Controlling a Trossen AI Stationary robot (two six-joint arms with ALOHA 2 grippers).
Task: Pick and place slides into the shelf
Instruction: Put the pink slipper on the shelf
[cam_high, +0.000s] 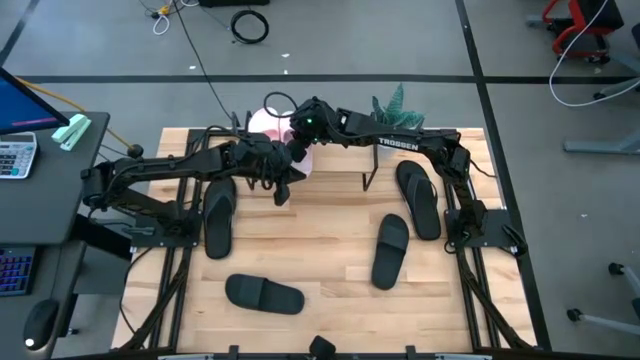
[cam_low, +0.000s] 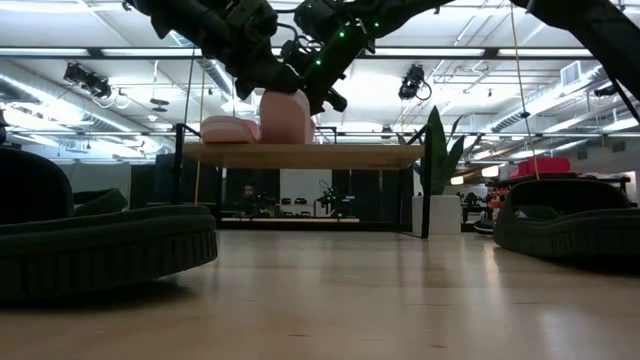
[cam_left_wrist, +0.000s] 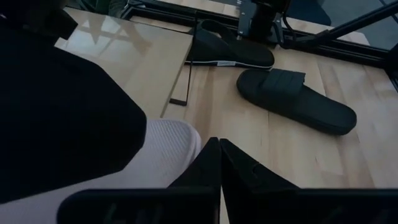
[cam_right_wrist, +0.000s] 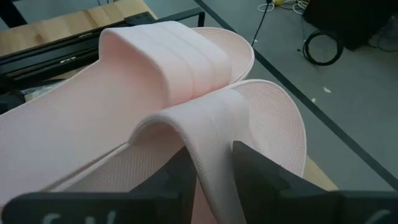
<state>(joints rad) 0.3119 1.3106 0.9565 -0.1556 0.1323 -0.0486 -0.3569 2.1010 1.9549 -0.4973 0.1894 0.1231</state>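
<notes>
Two pale pink slides sit on the shelf (cam_high: 340, 160). One pink slide (cam_low: 230, 128) lies flat on the plank. The other pink slide (cam_low: 285, 115) stands taller and tilted, its lower edge on the plank (cam_low: 340, 155). My right gripper (cam_right_wrist: 211, 165) is part open around that slide's strap. My left gripper (cam_left_wrist: 219, 158) is shut, right beside the same slide's sole (cam_left_wrist: 165, 155). Two black slides (cam_high: 390, 250) (cam_high: 262, 293) and two black flip-flops (cam_high: 420, 195) (cam_high: 218, 215) lie on the table. My right gripper has the broad strap (cam_right_wrist: 208, 134) of the nearer pink slide between its two open fingers, coming from above. The slide is tilted, with its lower edge on the shelf top next to the other pink slide. My left gripper's finger (cam_left_wrist: 202, 162) is beside the slide's sole edge; I cannot tell whether it touches.
The shelf's right half (cam_high: 345, 160) is bare plank, with a thin black leg (cam_high: 370, 180) below it. A small green plant (cam_high: 397, 108) stands at the table's far edge. Open tabletop lies between the black slides near the middle (cam_high: 320, 230).
</notes>
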